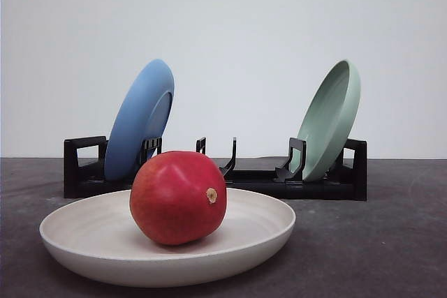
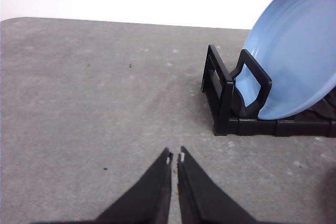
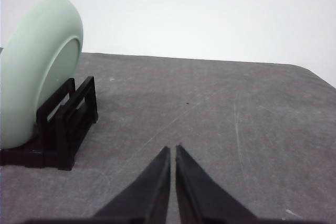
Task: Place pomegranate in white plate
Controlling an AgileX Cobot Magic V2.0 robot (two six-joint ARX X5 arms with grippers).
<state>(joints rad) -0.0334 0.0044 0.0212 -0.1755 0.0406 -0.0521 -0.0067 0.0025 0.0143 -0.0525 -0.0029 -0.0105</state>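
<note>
Broadly, the grey table (image 1: 391,242) carries a long black rack (image 1: 223,176) at the back, with a blue plate (image 1: 140,120) leaning in its left end and a pale green plate (image 1: 328,120) leaning in its right end. Nearer the camera sits the white plate (image 1: 84,239) flat on the table, and the pomegranate (image 1: 177,197) rests inside it, its tan stem nub turned toward the right. Smallest, the left gripper (image 2: 175,157) and the right gripper (image 3: 172,149) each hang over bare table beside the rack's ends with fingertips pressed nearly together, holding nothing.
</note>
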